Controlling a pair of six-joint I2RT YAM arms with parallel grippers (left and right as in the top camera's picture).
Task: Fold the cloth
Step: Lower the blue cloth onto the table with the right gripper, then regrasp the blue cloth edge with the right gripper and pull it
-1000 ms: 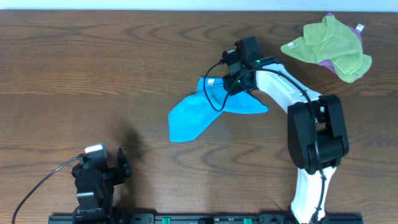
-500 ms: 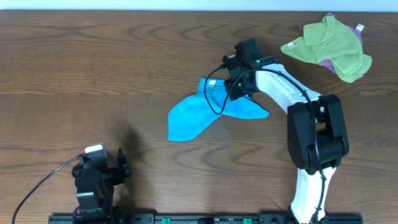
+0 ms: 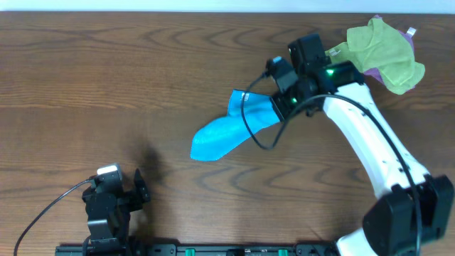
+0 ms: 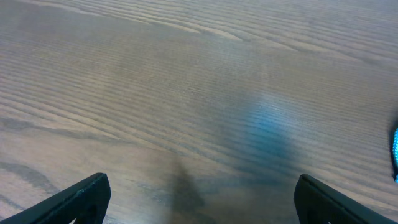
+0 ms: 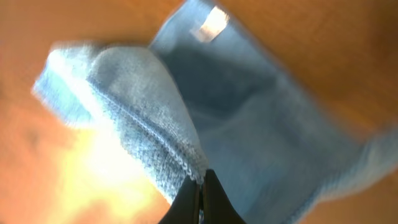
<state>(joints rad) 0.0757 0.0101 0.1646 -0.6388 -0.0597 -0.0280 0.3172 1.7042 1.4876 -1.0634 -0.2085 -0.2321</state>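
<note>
The cloth (image 3: 229,131) lies on the table (image 3: 106,78) a little right of the middle. It is drawn out into a long bunched strip that slants from a rounded end on the near left up to the far right. Its white tag (image 3: 242,94) shows at the far edge, just left of where it is held.

The right gripper (image 3: 279,105) has the far right end of the strip. In the wrist view its fingers (image 5: 193,198) are pressed together on a fold of the cloth (image 5: 261,130). The pinched edge rises into them, and the rest drapes away with the tag (image 5: 212,23) at the top. How much of the strip is off the wood I cannot tell. The right arm (image 3: 377,149) reaches in from the near right corner, and its black cable loops across the cloth.

The left gripper (image 4: 202,186) sits at the near left, well apart from the cloth. Its fingers (image 4: 84,198) are spread wide over bare wood with nothing between them.

At the far right corner a green cloth (image 3: 377,46) lies crumpled, with a purple cloth (image 3: 372,71) poking out from under it. Both sit just beyond the right arm's wrist.
</note>
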